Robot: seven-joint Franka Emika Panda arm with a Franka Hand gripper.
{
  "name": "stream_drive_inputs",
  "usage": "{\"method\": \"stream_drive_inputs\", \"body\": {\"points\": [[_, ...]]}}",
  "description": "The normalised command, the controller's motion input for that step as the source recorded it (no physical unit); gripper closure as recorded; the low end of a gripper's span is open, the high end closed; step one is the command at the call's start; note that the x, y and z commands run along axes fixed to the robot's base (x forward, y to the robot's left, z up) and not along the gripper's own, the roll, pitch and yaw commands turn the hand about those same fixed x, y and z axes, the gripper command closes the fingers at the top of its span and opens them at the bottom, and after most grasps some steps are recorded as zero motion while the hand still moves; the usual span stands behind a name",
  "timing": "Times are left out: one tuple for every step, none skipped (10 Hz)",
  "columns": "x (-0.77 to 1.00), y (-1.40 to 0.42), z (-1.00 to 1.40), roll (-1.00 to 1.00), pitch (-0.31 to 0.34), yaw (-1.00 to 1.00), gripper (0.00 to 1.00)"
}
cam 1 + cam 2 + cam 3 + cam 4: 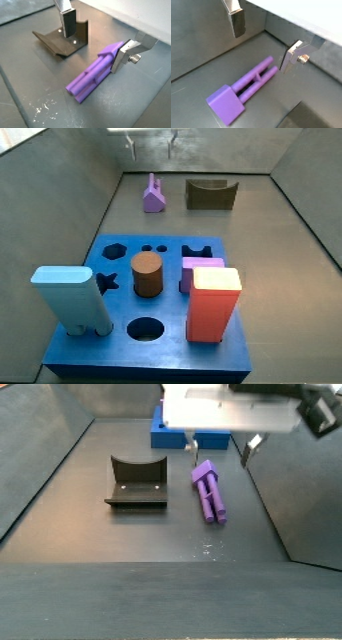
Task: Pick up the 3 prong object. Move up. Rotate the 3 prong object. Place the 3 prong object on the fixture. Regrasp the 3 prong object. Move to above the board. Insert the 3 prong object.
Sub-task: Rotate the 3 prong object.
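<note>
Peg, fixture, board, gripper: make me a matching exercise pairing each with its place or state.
Things:
1. peg
2. fixture
3. board
4. gripper

States:
A. holds several blocks in its holes
B. open, above one end of the peg
C. lying flat on the floor
D. standing beside the peg, notch empty

Pairs: 1-C, 2-D, 3-A, 4-B
</note>
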Motion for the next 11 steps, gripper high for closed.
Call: {"method": "stream_drive_inputs", "body": {"points": [[0.0,0.0,-0.11,0.0,0.0,1.0,0.0],[0.02,0.0,-0.22,0.0,0.0,1.0,0.0],[0.04,0.01,-0.16,0.0,-0.002,1.0,0.0],[0.04,0.01,-0.09,0.0,-0.001,1.0,0.0],[0.03,0.01,-0.05,0.0,-0.001,1.0,0.0],[0.03,0.01,-0.05,0.0,-0.002,1.0,0.0],[0.03,0.01,-0.05,0.0,-0.002,1.0,0.0],[0.03,0.01,-0.04,0.0,-0.002,1.0,0.0],[0.03,0.01,-0.04,0.0,-0.002,1.0,0.0],[0.03,0.01,-0.04,0.0,-0.002,1.0,0.0],[0.03,0.01,-0.04,0.0,-0.002,1.0,0.0]]}}
